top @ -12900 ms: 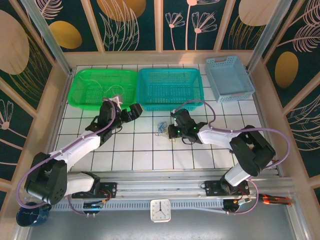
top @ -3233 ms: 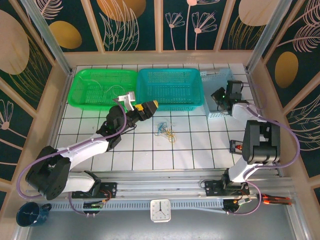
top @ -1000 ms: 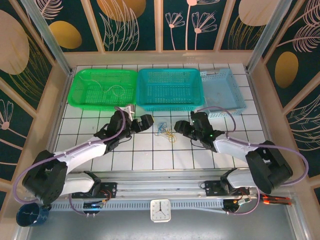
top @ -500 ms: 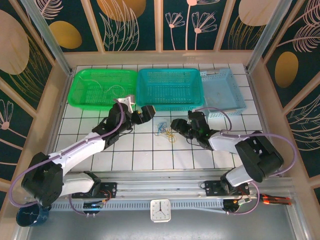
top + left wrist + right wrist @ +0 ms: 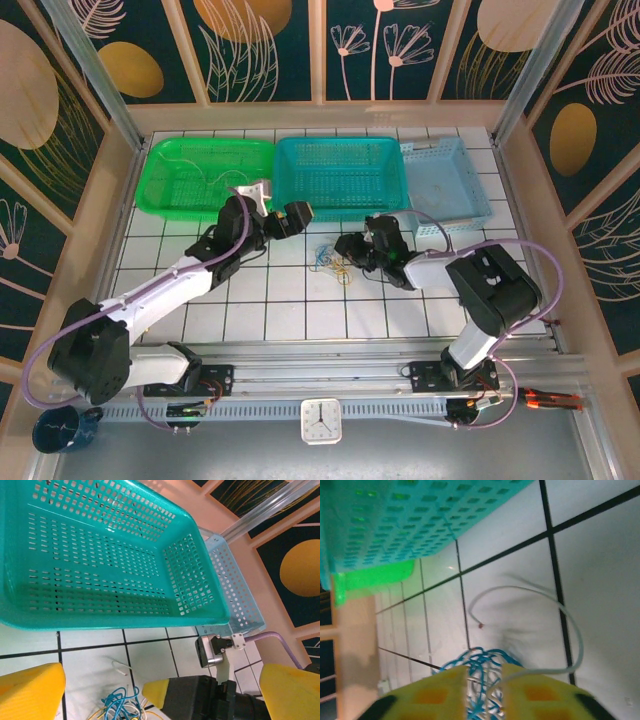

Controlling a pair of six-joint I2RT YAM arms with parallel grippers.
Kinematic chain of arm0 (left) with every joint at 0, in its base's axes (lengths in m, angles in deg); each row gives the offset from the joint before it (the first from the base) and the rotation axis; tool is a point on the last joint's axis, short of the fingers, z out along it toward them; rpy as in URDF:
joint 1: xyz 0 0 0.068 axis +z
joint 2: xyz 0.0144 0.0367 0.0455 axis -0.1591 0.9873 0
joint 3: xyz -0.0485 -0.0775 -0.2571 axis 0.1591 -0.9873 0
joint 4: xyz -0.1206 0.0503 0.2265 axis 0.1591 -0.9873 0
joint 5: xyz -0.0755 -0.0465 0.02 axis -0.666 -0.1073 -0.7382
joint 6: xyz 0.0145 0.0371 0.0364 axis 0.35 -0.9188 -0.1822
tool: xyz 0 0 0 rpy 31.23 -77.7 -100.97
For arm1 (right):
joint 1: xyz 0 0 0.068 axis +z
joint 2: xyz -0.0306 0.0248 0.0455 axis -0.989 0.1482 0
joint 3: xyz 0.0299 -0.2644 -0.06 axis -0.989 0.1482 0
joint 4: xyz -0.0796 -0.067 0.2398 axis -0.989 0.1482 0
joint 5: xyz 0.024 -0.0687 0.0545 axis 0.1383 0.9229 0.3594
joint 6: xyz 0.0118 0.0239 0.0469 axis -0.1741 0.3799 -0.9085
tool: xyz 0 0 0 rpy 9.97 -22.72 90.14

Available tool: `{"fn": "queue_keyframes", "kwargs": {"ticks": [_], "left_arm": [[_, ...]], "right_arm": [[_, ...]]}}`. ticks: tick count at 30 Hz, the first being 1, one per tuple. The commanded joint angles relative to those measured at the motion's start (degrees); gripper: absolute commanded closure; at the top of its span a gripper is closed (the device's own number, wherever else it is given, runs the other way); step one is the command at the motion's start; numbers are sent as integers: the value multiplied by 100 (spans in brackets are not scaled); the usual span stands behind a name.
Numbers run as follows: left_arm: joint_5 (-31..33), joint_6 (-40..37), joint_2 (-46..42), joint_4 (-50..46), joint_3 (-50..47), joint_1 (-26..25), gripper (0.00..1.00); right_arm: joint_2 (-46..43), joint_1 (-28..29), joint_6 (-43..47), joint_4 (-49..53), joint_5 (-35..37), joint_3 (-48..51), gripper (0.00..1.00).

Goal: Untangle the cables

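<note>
The cables (image 5: 334,262) are lying in a small tangle on the tiled worktop (image 5: 290,305), just in front of the teal basket (image 5: 340,175). The right end effector (image 5: 483,672) is closing on blue and cream strands at the tangle's right edge. The left end effector (image 5: 296,216) is hovering released, fingers spread wide, near the tangle's left side.

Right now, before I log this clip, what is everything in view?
Cables: one tangle, blue, cream and yellow, middle of the table.
Loose cable: one, whitish, inside the green basket.
Green basket: one, back left.
Teal basket: one, back middle.
Light blue basket: one, back right.
Clock: one, white, front rail.
Mug: one, dark blue, front left corner.
Left gripper: yellow fingers, open, left of the tangle.
Right gripper: yellow fingers, closing on the tangle.
</note>
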Motion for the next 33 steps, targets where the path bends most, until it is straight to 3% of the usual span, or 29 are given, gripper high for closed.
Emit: {"fn": "queue_keyframes", "kwargs": {"ticks": [1, 6, 19, 27, 33], "left_arm": [[-58, -94, -178, 150, -42, 139, 1], [-106, -24, -327, 189, -122, 299, 1], [-320, 145, -52, 587, -306, 411, 1], [-1065, 234, 348, 1241, -528, 410, 1], [-1665, 354, 713, 1778, -693, 410, 10]], "right_arm": [[-88, -24, 233, 134, 5, -220, 85], [-487, -26, 603, 664, 221, -320, 100], [-1090, -26, 1841, 573, -587, -564, 100], [-1029, -66, 2056, -242, -1236, -312, 100], [-897, -113, 1933, -542, -1393, -259, 100]]}}
